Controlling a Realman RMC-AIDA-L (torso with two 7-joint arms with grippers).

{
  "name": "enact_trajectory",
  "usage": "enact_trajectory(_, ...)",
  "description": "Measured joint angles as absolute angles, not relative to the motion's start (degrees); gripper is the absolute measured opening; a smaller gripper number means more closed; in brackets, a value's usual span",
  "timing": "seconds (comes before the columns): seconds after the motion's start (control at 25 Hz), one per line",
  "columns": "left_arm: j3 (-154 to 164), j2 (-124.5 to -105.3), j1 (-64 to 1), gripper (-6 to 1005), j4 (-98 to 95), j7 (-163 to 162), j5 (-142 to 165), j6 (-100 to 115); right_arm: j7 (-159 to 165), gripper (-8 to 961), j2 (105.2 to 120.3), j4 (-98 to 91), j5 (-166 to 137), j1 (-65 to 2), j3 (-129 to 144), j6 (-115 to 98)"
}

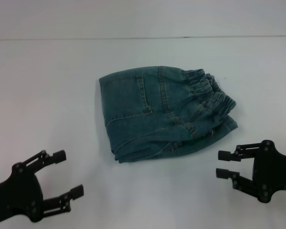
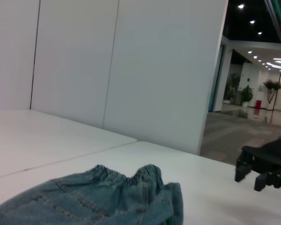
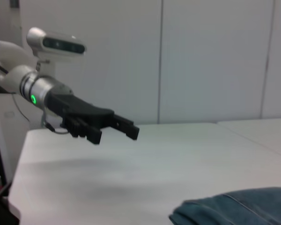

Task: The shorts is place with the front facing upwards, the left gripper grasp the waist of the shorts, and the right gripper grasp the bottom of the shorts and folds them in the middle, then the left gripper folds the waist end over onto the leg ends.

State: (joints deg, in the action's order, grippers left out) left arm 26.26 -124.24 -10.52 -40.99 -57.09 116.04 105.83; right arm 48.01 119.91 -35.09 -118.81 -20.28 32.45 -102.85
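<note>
No brand, label or writing is legible. The left gripper (image 1: 66,174) hovers above the table (image 1: 47,86) at the near left, fingers spread wide, holding nothing and well apart from the shorts (image 1: 157,112). The right gripper (image 1: 224,164) hovers at the near right, fingers parted, holding nothing, near the shorts without touching them. The shorts lie folded into a compact bundle at mid-table. The waist of the shorts (image 1: 212,93) lies on top at the bundle's right edge.
</note>
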Motion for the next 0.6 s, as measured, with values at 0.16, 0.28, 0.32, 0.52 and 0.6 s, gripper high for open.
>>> enact_trajectory(0.16, 23.90, -124.19, -9.91, 919, -39.85, -54.30, 118.72, 107.21, 47.93, 326, 119.99, -34.73, -118.66, -20.56, 34.95, -103.65)
enact_trajectory(0.28, 23.64, -124.19, -9.84, 919, -39.26, -53.09, 120.28, 107.51, 47.80, 397, 120.05, -34.26, -118.65, -20.93, 36.95, -103.61)
enact_trajectory(0.32, 23.63, -124.19, -9.84, 919, -39.19, -52.90, 120.57, 107.60, 47.78, 420, 120.06, -34.06, -118.65, -21.12, 37.48, -103.45)
enact_trajectory(0.52, 23.59, -124.05, -10.13, 919, -39.05, -52.47, 122.14, 108.86, 47.76, 538, 120.06, -33.96, -118.73, -21.70, 38.11, -102.92)
enact_trajectory(0.6, 23.50, -124.03, -10.14, 919, -39.04, -52.46, 122.39, 108.95, 47.75, 585, 120.06, -33.96, -118.84, -21.78, 38.46, -102.77)
